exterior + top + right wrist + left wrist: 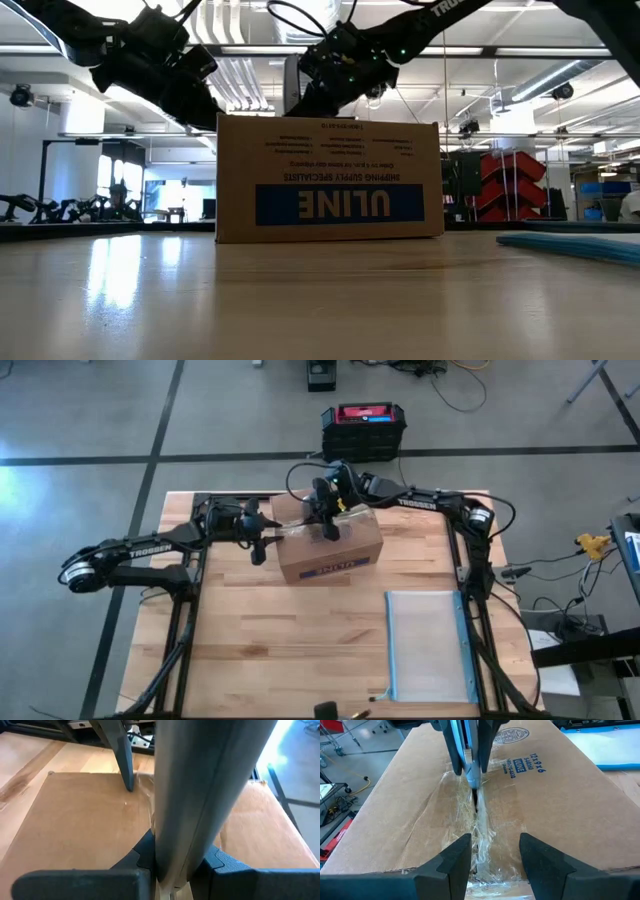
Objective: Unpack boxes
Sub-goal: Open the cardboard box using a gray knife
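Observation:
The brown cardboard box [330, 547] stands upside down in the far middle of the table, blue ULINE print [338, 205] facing the near edge. Torn clear tape [479, 837] runs along its top seam. My right gripper [328, 512] hangs over the box top, shut on a grey cutter [469, 750]. The cutter's dark tip [475, 802] is at the seam. My left gripper [495, 860] is open at the box's left end, one finger on each side of the seam. My right gripper pinches the cutter's grey handle [172, 855] between its two fingers, slanting down from the table's far right. The handle runs on past the fingers, and the blade end points down at the box's taped seam. My left gripper: whether its fingertips [127, 780] touch the box top, I cannot tell.
A clear pouch with blue edges [425, 645] lies flat on the table's near right. A black crate with a red top [363, 428] stands on the floor beyond the far edge. Bare wood lies in front of the box.

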{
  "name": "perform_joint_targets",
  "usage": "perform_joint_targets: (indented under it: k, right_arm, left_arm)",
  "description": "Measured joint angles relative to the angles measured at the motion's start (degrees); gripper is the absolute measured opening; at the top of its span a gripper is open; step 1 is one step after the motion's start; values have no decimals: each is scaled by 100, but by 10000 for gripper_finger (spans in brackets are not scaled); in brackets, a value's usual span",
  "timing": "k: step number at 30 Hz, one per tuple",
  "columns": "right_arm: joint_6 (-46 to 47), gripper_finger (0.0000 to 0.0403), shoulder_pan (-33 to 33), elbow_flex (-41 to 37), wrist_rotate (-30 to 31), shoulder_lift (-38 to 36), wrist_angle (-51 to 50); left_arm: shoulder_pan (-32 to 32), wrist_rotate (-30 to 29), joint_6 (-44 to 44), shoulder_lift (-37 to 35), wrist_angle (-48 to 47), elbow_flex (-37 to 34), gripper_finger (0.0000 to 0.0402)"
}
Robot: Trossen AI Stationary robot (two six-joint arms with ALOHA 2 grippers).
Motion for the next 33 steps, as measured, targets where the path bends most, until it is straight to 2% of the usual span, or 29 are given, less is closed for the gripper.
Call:
perform_joint_targets:
  k: [9,15,25,33]
  right_arm:
    - [-67,50,-196,-159,50,-368,-800]
    - [-17,50,-290,-704,199,-859,-972]
    - [522,50,-352,-2352,1049,-2420,-299]
    - [1066,50,-327,-3538,1162,-3452,612]
  left_arm:
    - [0,-1,-91,0,-33,0,155]
    - [-2,11,-130,-2,-56,0,155]
    - [-2,7,-183,-52,-101,0,155]
    - [-4,9,-185,-55,-99,-2,155]
